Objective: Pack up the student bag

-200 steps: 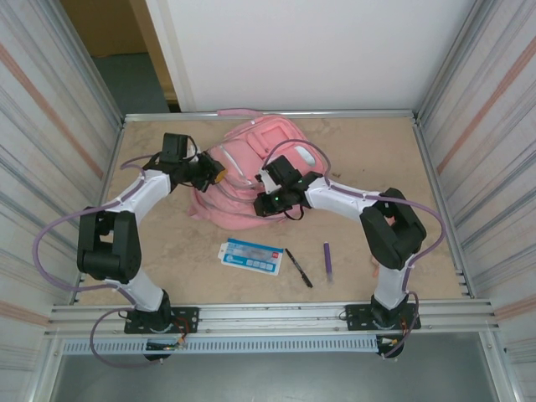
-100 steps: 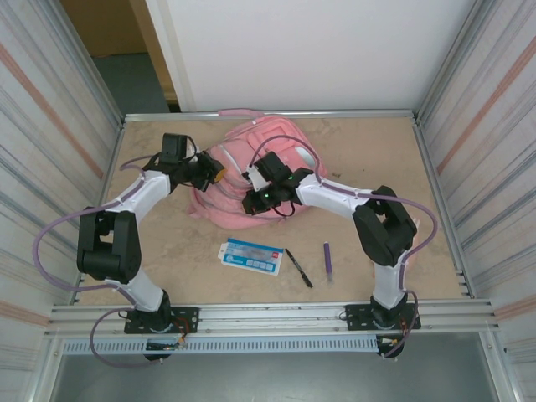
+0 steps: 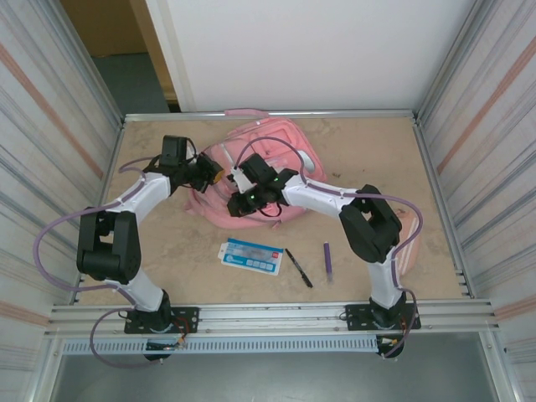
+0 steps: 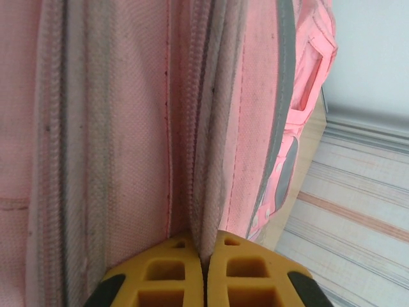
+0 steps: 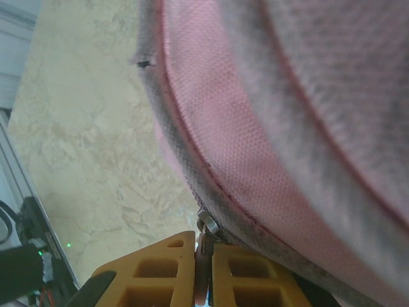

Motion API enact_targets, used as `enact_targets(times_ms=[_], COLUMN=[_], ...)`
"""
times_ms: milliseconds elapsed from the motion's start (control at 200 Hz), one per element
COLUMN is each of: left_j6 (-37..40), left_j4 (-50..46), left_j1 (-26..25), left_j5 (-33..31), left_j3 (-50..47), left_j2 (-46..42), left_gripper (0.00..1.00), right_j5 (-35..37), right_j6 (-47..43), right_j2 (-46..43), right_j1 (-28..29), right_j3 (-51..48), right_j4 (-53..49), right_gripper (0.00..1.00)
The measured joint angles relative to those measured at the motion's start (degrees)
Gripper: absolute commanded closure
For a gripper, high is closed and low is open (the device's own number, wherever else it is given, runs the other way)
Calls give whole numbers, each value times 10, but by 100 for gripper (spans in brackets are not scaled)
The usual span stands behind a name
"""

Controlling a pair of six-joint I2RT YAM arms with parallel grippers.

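Observation:
The pink student bag [image 3: 280, 155] lies at the back middle of the table. My left gripper [image 3: 219, 178] is at the bag's left side, shut on a fold of its pink fabric [image 4: 203, 211] beside a zip seam. My right gripper [image 3: 236, 203] is at the bag's near left edge. In the right wrist view its yellow fingers [image 5: 160, 272] are shut on the metal zipper pull [image 5: 206, 231], which sits on the grey zip track along the bag's rim [image 5: 192, 166].
A blue-and-white flat pack [image 3: 251, 256], a black pen [image 3: 298, 267] and a purple pen [image 3: 327, 260] lie on the table in front of the bag. A pink strap [image 3: 243, 111] rests on the back rail. Striped walls close both sides.
My right gripper has moved left along the bag's near edge with the zipper pull, and the bag's top has shifted with it. The left arm has held still.

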Motion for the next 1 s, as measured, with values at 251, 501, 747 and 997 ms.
enact_targets(times_ms=[251,501,747,997], left_j6=[0,-5,-11,-11], left_j4=[8,30,46,70], left_j1=[-2,-3,-10,-12], left_j5=[-4,-4,-5,-5], left_j3=[-9,-26,-30,-49], left_j2=[-3,-5,-5,-13], left_gripper=[100,100,100,100], right_j5=[21,26,86,128], right_j6=[127,202,247,265], right_j2=[8,-1,-1,-1], right_j1=[13,17,35,44], right_j3=[-23,-59,-59,-59], right_j4=[80,146,179,197], right_gripper=[85,88,86,86])
